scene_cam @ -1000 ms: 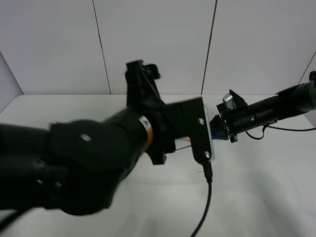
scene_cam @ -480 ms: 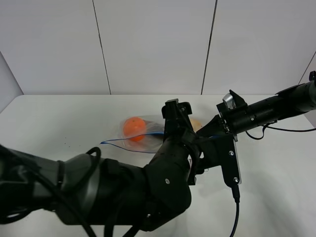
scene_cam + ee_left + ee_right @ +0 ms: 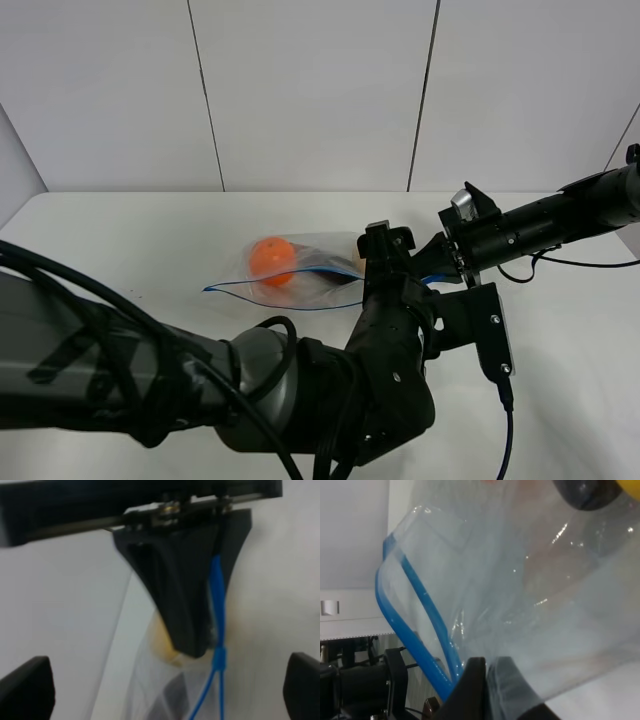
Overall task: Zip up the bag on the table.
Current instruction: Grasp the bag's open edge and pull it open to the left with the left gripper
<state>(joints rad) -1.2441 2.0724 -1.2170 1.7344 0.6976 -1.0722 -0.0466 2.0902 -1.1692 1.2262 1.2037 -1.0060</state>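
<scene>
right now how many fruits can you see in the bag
3: an orange one in the bag's left half, a dark purple one further right, a yellow one beside that, near the right hand. The left arm may hide more.

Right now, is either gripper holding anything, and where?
Right gripper pinches the bag at one end of its blue zipper strip. Left gripper open, holds nothing.
</scene>
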